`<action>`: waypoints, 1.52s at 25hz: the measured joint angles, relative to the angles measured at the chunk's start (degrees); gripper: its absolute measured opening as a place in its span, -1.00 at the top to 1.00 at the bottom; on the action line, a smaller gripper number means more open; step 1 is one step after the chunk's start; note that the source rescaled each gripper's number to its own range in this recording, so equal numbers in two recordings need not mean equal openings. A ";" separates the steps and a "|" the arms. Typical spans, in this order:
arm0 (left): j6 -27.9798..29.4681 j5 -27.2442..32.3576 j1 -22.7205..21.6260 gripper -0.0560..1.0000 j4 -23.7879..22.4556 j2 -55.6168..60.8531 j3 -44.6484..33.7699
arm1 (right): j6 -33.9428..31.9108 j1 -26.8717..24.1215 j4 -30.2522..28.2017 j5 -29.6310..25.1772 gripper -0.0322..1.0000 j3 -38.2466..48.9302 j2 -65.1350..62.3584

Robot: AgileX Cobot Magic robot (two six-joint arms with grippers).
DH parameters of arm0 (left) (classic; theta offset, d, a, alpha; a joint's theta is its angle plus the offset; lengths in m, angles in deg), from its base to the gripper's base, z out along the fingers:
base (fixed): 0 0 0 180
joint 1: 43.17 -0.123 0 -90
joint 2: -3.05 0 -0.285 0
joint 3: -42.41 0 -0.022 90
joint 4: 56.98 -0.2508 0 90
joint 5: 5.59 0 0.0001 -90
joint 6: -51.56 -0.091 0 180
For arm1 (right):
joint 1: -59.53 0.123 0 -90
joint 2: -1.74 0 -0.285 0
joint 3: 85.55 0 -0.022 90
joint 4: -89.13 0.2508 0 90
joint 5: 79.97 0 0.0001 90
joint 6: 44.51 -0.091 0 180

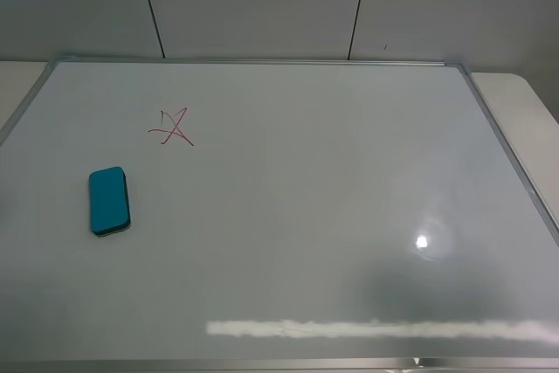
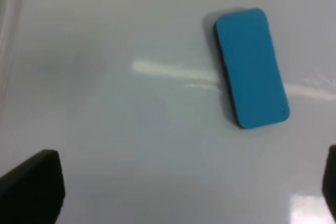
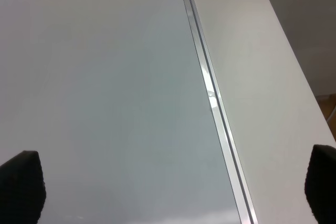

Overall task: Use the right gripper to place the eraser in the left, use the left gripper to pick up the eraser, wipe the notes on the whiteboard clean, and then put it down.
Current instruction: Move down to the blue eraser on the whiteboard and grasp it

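Observation:
The teal-blue eraser [image 1: 109, 200] lies flat on the left part of the whiteboard [image 1: 306, 172]. The red scribbled notes [image 1: 172, 127] sit a little behind and to the right of it. No arm shows in the exterior high view. In the left wrist view the eraser [image 2: 251, 67] lies ahead of my left gripper [image 2: 184, 182], whose black fingertips [image 2: 34, 184] stand wide apart and empty. In the right wrist view my right gripper [image 3: 173, 182] is open and empty, its fingertips [image 3: 21, 182] spread over the whiteboard's silver frame [image 3: 212, 98].
A pale table [image 1: 520, 107] borders the whiteboard on the right and also shows in the right wrist view [image 3: 262, 77]. A grey panelled wall [image 1: 262, 2] stands behind. A light glare spot [image 1: 422, 241] and a bright streak [image 1: 376, 329] lie on the board's near right.

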 joint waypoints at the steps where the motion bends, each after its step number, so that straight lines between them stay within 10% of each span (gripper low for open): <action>1: 0.06 -0.05 0.00 -1.00 0.52 -2.90 0.97 | 0.00 0.00 0.00 0.00 -1.00 0.00 0.00; 25: 16.69 -10.36 16.73 -1.00 -3.33 -40.40 10.05 | 0.00 0.00 0.00 0.00 -1.00 0.00 0.00; 38: 22.27 -17.31 16.95 -1.00 -7.39 -49.33 9.60 | 0.00 0.00 0.00 0.00 -1.00 0.00 0.00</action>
